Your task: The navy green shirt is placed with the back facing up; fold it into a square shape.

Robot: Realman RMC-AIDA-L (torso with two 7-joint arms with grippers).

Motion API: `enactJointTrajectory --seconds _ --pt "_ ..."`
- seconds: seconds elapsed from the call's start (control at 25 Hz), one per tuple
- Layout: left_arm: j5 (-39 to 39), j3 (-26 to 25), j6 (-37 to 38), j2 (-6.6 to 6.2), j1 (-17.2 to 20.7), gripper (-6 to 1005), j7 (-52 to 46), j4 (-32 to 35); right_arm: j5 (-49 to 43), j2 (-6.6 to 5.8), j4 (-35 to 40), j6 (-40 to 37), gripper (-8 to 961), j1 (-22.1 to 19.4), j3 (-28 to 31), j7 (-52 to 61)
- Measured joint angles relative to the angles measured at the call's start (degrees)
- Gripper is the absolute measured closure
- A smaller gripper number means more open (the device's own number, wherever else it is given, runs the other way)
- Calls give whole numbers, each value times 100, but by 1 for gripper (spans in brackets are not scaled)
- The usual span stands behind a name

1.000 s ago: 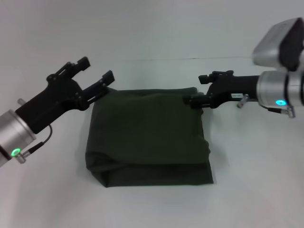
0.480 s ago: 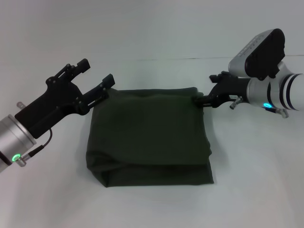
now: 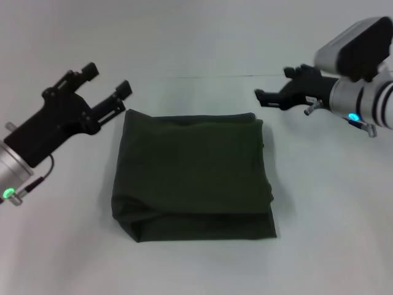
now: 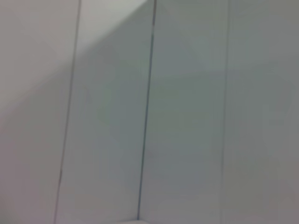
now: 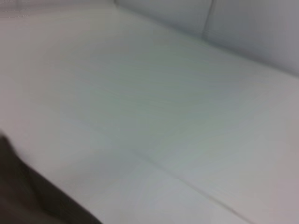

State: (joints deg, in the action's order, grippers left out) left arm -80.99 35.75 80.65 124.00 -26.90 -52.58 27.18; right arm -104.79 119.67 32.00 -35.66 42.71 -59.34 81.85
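Jaws apart on my left gripper (image 3: 107, 84) and right gripper (image 3: 275, 85); between them, touching neither, the navy green shirt (image 3: 193, 175) lies folded square on the table (image 3: 325, 215).

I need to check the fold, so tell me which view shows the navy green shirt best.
The head view: the whole navy green shirt lies there, folded into a rough square between both arms. The right wrist view catches only a dark corner of it, and the left wrist view shows none of it.

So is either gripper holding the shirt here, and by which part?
Nothing held: left gripper and right gripper are open, clear of the folded navy green shirt.
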Motion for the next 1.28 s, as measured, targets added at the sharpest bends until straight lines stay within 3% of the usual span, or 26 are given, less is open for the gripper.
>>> enactJointTrajectory --seconds 0.2,0.44,0.72,0.92,1.08,1.28 --pt "-112 -117 13 -54 23 172 -172 124 555 -176 330 -2406 53 -305 69 -308" --pt "-816 -191 389 -84 156 171 -314 358 458 -402 293 -3975 53 -447 153 -333" --pt "-2344 -190 954 -275 -123 172 -1010 502 214 -681 289 -5067 54 -814 189 -348" --pt "-3396 -185 1236 -551 -627 171 -1594 494 213 -864 274 -5548 54 -1003 380 -589" --pt "-3967 -179 1041 -678 -951 171 -1743 342 209 -884 250 -5560 53 -992 398 -660" --pt "-4041 -187 995 -719 -1010 172 -1744 346 205 -887 148 -5555 53 -926 437 -762"
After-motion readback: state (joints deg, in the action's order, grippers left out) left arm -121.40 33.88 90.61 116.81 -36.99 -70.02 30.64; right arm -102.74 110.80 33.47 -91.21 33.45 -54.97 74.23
